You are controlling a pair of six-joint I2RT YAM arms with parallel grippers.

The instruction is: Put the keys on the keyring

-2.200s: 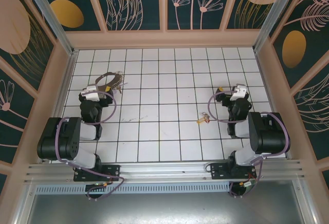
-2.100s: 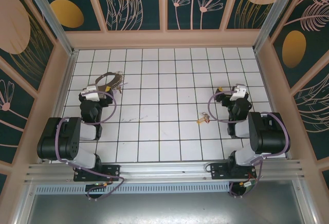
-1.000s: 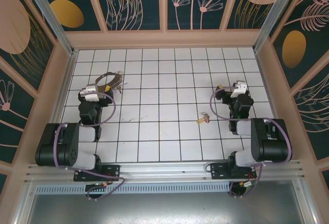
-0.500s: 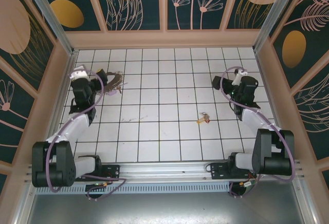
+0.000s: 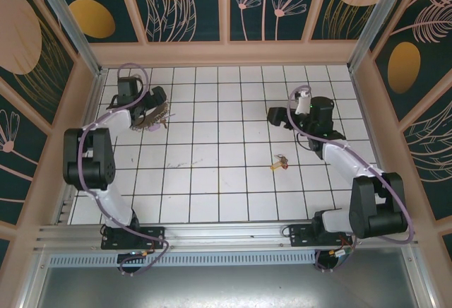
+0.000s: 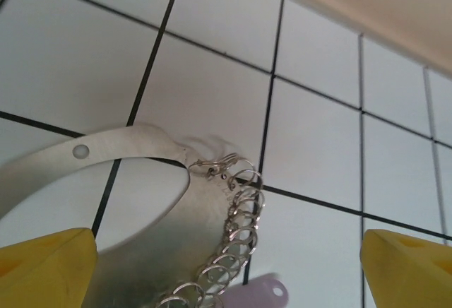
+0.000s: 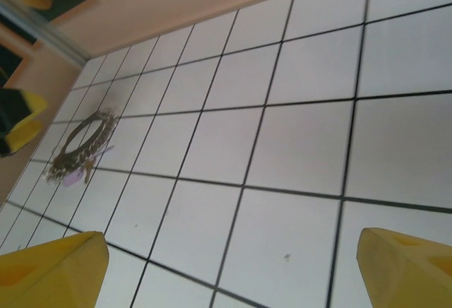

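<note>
**A:** Where's the keyring?

**B:** The keyring (image 5: 159,119) lies flat at the far left of the tiled floor (image 5: 212,131). It is close to the left edge and not far from the back wall (image 5: 226,54).

**A:** And the left claw?

**B:** The left claw (image 5: 147,103) hangs right over the ring, spread wide and holding nothing. In the left wrist view its yellow fingertips (image 6: 42,262) sit in the two lower corners. Between them lie the ring's flat band, with a small hole in it, and a chain of little wire loops.

**A:** The keys?

**B:** The keys (image 5: 281,162) are brass with a bit of red. They lie on the tiles right of centre, well apart from the ring and nearer the right arm.

**A:** And the right claw?

**B:** The right claw (image 5: 277,116) is beyond the keys, toward the back wall, and points left across the floor. It is wide open too, with nothing in it.

**A:** Room to move?

**B:** A broad run of white tiles lies between the ring and the keys. The tight spot is the ring's left side, by the wall.

**A:** Anything to read?

**B:** There's a lilac tag (image 6: 256,292) beside the ring, but it is too blurred to read.
</note>
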